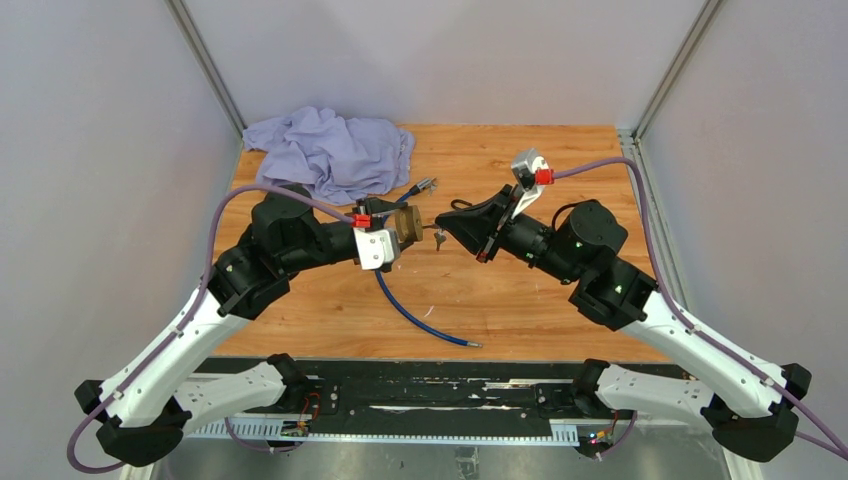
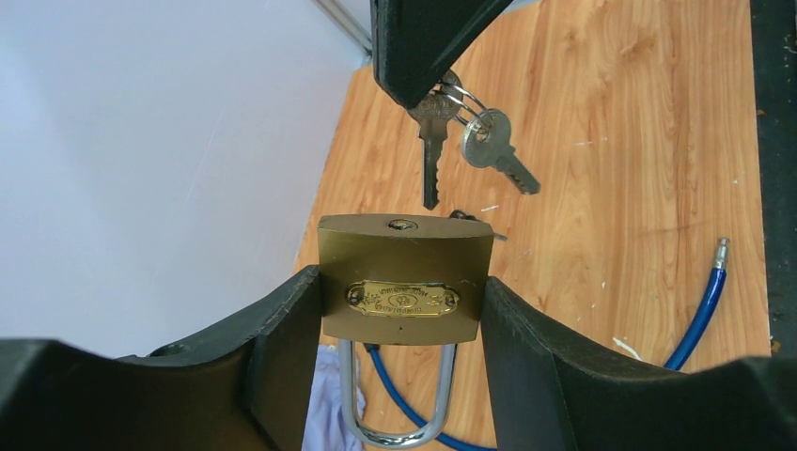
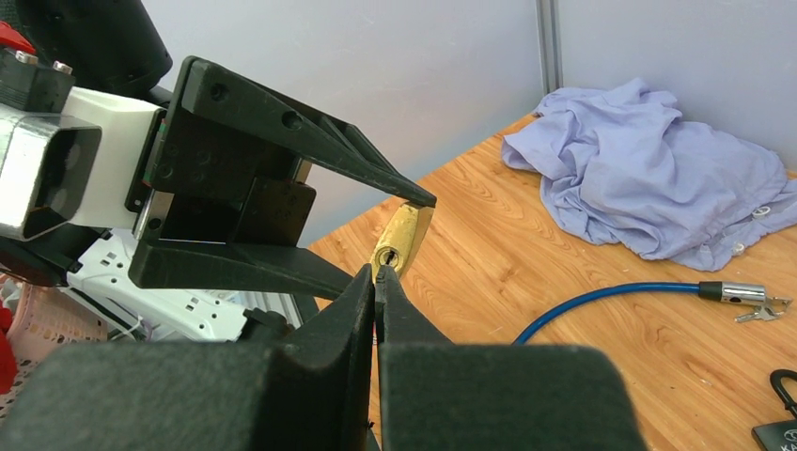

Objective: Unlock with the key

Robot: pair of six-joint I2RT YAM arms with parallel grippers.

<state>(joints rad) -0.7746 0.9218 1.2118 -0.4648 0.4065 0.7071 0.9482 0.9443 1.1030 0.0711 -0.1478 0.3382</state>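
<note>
**Top view.** We see the left gripper (image 1: 400, 230) holding the brass padlock (image 1: 408, 226) off the table (image 1: 560, 300), near its middle. The right gripper (image 1: 445, 228) faces it tip to tip. A lilac cloth (image 1: 335, 150) and a blue cable (image 1: 420, 318) lie apart from them.

**Left wrist view.** The left fingers clamp the padlock's body on both sides, a moderately wide grip. The keyhole (image 2: 402, 225) faces the right gripper, and both legs of the steel shackle (image 2: 399, 413) enter the body. The key (image 2: 430, 155) hangs from the right gripper's closed tips. Its blade points at the lock, with the tip just beside the keyhole, slightly off to one side and not yet in. A second key (image 2: 493, 146) dangles on the ring.

**Right wrist view.** The right jaws are pressed together and hide the key; the keyhole sits just beyond them.

We judge that both grasps and the rough alignment are done — insertion, turning and shackle release remain. The padlock is dull brass with an oval engraved plate.
</note>
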